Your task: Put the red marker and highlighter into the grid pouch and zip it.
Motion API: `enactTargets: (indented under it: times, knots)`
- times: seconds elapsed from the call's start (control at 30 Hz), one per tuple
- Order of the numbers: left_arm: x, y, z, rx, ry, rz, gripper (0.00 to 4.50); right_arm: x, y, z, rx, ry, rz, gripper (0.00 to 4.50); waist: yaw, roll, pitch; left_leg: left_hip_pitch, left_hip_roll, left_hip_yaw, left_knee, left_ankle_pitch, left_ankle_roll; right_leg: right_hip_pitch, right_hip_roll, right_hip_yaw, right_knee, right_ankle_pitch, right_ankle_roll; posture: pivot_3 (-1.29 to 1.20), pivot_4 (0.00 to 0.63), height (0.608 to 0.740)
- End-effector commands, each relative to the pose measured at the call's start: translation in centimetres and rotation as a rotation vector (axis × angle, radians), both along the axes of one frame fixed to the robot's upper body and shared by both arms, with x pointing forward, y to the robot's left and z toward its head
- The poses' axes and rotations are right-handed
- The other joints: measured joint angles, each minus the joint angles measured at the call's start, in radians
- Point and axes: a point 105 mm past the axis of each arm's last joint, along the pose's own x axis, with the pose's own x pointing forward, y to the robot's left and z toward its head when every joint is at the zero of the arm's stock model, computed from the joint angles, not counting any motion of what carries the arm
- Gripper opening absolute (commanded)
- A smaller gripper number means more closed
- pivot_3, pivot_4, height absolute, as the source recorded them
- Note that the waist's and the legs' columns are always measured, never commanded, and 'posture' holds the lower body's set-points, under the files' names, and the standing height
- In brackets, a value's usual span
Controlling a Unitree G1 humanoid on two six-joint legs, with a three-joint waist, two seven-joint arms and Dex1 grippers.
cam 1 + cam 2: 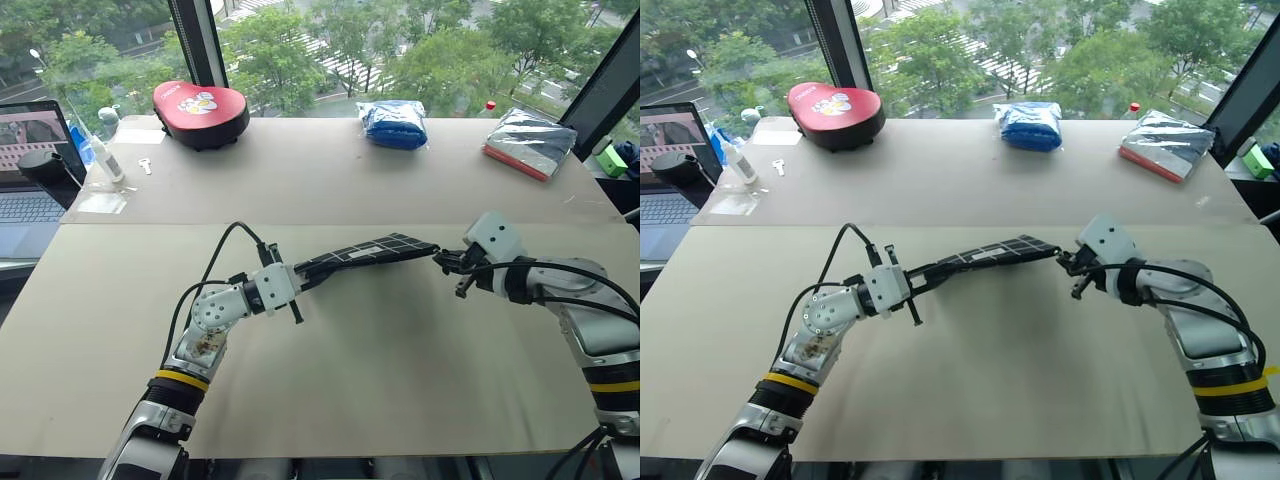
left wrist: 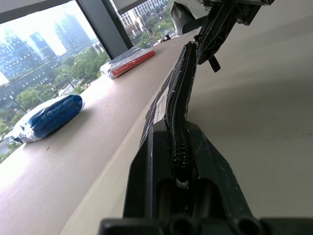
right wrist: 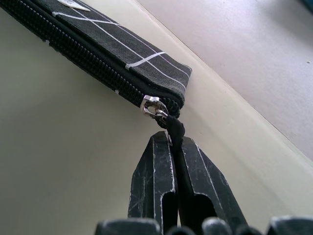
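Note:
The grid pouch (image 1: 372, 249), black with white lines, hangs level above the tan table between my two grippers. My left gripper (image 1: 300, 277) is shut on its left end, and the zipper runs away between the fingers (image 2: 146, 161) in the left wrist view. My right gripper (image 1: 446, 260) is at the pouch's right end, shut on the black pull tab (image 3: 175, 128) just behind the silver slider (image 3: 152, 106). The slider sits at the very corner of the pouch, and the zipper teeth (image 3: 83, 58) look closed along the length that shows. The red marker and the highlighter are out of view.
Along the far edge of the table (image 1: 330, 380) lie a red pad (image 1: 200, 112), a blue bag in clear wrap (image 1: 393, 124) and a silver packet with a red edge (image 1: 527, 142). A laptop (image 1: 25, 190) and a white bottle (image 1: 108, 160) stand at the far left.

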Motion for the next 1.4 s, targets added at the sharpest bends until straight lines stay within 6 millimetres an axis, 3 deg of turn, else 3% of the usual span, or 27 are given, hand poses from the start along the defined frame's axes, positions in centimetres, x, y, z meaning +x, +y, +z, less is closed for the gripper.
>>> enactTargets:
  times: [0.03, 0.17, 0.27, 0.33, 0.5, 0.6, 0.73, 0.93, 1.17, 1.4]
  knots:
    - [0.5, 0.8, 1.4, -0.022, -0.049, 0.022, 0.00, 0.5, 0.3, 1.6, 0.147, -0.054, -0.039, 0.37, 0.000, 0.000, 0.000, 0.000, 0.000, 0.000, 0.000, 0.000, 0.000, 0.000, 0.000, 0.000, 0.000, 0.000, 0.000, 0.00, 0.150, 0.740]
    - [0.3, 0.5, 1.4, -0.021, -0.051, 0.006, 0.00, -0.8, 1.9, 1.0, 0.221, -0.014, 0.046, 1.60, 0.005, 0.000, 0.000, 0.000, 0.000, 0.000, 0.000, 0.000, 0.000, 0.000, 0.000, 0.000, 0.000, 0.000, 0.000, 0.00, 0.150, 0.740]
    - [0.3, 0.5, 1.4, -0.022, -0.051, 0.002, 0.00, -1.6, 1.9, 0.7, 0.267, 0.036, 0.060, 2.63, 0.005, 0.000, 0.000, 0.000, 0.000, -0.001, 0.000, 0.000, 0.000, 0.001, 0.000, 0.000, 0.000, 0.000, 0.000, 0.00, 0.150, 0.740]
    - [0.3, 0.5, 1.4, -0.021, -0.051, -0.002, 0.00, -3.2, 1.8, 0.0, 0.300, 0.146, 0.103, 3.35, 0.005, 0.000, 0.000, -0.001, 0.000, 0.000, 0.000, 0.000, 0.000, 0.001, 0.000, 0.000, 0.000, 0.000, 0.000, 0.00, 0.150, 0.740]
    - [0.1, 0.3, 1.5, -0.014, -0.056, -0.028, 0.00, -4.8, -0.2, -0.2, 0.249, 0.205, 0.086, 3.35, 0.004, 0.000, 0.000, 0.000, 0.000, 0.000, 0.000, -0.001, 0.002, 0.001, -0.001, 0.000, 0.000, 0.000, 0.000, 0.00, 0.150, 0.740]
    - [-0.2, 0.2, 1.5, -0.004, -0.059, -0.064, 0.00, -5.2, -1.7, 0.9, 0.247, 0.173, 0.061, 3.35, 0.004, 0.000, 0.000, 0.000, 0.000, 0.000, 0.001, -0.003, 0.006, 0.001, -0.001, 0.000, 0.000, 0.000, 0.000, 0.00, 0.150, 0.740]
    - [-1.5, 0.4, 1.2, 0.048, -0.067, -0.193, 0.00, -7.4, -3.5, 3.4, 0.283, 0.126, 0.091, 3.35, 0.005, 0.000, 0.000, 0.000, 0.000, -0.001, 0.001, -0.003, 0.006, 0.001, 0.000, 0.000, 0.000, 0.000, 0.000, 0.00, 0.150, 0.740]
    - [-2.1, 0.8, 0.4, 0.090, -0.063, -0.293, 0.00, -9.3, -3.1, 6.5, 0.510, 0.084, 0.143, 3.35, 0.005, 0.000, 0.000, 0.002, 0.000, 0.000, 0.001, -0.004, 0.007, 0.003, -0.001, 0.001, 0.000, 0.000, 0.000, 0.00, 0.150, 0.740]
    - [-1.8, 0.3, -0.8, 0.102, -0.039, -0.366, 0.00, -9.6, -3.2, 4.8, 0.483, 0.133, 0.084, 3.35, 0.009, 0.000, 0.000, 0.002, 0.000, -0.001, 0.002, -0.005, 0.008, 0.004, -0.001, 0.000, 0.000, 0.000, 0.000, 0.00, 0.150, 0.740]
    - [-0.9, 0.8, -0.6, 0.056, 0.062, -0.317, 2.56, -8.7, -3.1, 3.0, 0.419, 0.162, 0.052, 3.41, 0.005, 0.000, 0.000, 0.003, 0.000, -0.001, 0.003, -0.005, 0.008, 0.004, -0.001, 0.000, 0.000, 0.000, 0.001, 0.00, 0.150, 0.740]
